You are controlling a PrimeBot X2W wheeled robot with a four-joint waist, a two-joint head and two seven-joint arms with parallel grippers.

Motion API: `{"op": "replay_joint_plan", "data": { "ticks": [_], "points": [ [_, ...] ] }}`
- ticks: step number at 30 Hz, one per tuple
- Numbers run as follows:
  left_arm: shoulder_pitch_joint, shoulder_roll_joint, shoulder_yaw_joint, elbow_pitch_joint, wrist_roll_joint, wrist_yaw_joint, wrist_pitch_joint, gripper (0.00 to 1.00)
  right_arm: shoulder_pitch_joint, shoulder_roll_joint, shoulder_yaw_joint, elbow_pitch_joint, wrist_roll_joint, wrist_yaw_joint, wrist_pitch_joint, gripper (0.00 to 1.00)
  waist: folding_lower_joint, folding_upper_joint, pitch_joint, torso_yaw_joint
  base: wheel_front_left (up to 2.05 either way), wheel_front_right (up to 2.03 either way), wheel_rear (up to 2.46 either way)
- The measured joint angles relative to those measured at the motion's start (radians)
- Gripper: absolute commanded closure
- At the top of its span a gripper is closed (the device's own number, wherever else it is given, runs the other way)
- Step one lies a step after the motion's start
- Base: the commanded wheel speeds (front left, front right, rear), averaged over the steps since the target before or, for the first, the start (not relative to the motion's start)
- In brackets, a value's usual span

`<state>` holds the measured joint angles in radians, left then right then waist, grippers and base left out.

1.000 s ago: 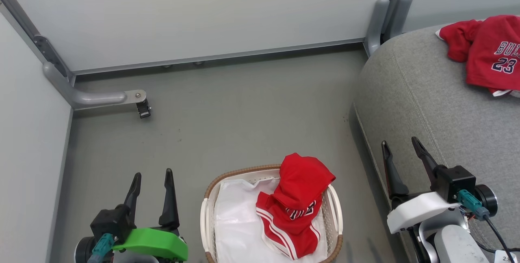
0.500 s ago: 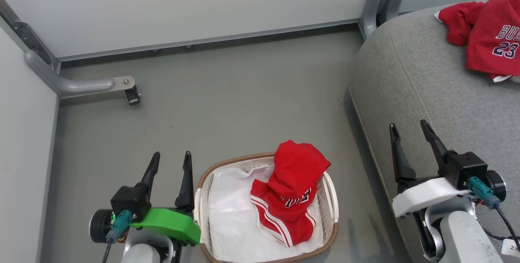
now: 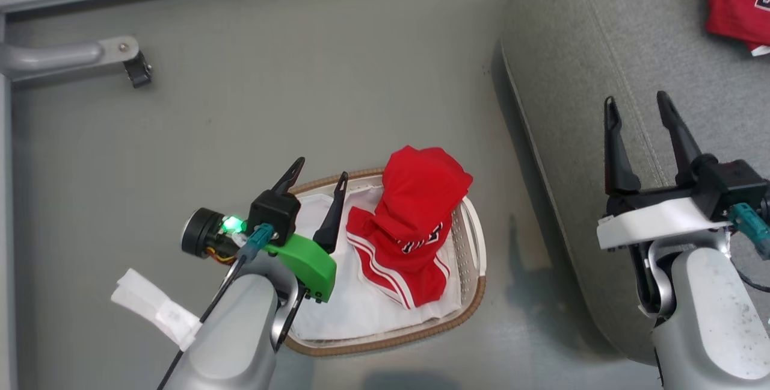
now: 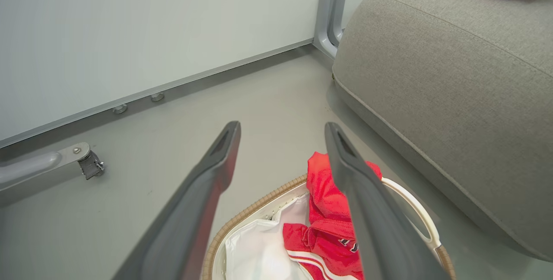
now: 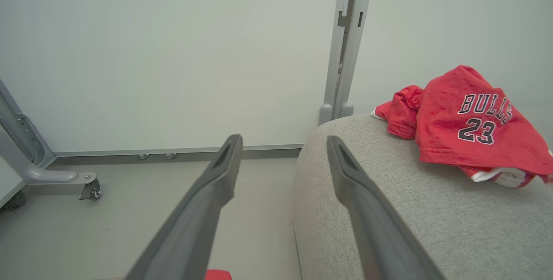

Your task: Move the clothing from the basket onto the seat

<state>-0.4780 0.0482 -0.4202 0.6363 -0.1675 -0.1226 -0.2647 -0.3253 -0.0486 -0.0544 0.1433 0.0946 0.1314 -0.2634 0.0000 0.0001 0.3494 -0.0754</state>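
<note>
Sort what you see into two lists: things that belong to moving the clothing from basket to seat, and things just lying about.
Belongs to the job:
- clothing in the basket
- seat
- jersey already on the seat
- left claw, open, over the basket
- right claw, open, over the seat

Just lying about:
- liner
- caster
- wall

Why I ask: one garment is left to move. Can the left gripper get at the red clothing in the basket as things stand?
Probably yes. The left gripper is open over the basket, and the clothing lies heaped on the white liner just beside its fingertips, with nothing covering it.
</note>
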Motion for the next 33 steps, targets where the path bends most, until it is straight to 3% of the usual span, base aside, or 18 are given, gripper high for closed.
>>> {"op": "replay_joint_plan", "data": {
  "ticks": [11,19,33],
  "points": [
    [-0.216,0.015,-0.256,0.254,0.069,-0.006,0.008,0.00,-0.125,-0.001,-0.003,-0.069,0.034,0.000,0.000,0.00,0.0001,0.0000,0.227,-0.061,0.00,0.00,0.00],
    [-0.335,0.025,-0.457,0.395,0.034,-0.007,0.018,0.00,-0.178,-0.001,0.027,-0.097,0.089,0.000,0.000,0.00,0.0002,0.0000,0.377,-0.130,0.00,0.00,0.00],
    [-0.479,0.086,-0.568,0.516,-0.036,-0.007,0.013,0.00,-0.208,-0.001,0.044,-0.120,0.136,0.000,0.000,0.00,0.0002,0.0000,0.542,-0.258,0.00,0.00,0.00]
  ]
}}
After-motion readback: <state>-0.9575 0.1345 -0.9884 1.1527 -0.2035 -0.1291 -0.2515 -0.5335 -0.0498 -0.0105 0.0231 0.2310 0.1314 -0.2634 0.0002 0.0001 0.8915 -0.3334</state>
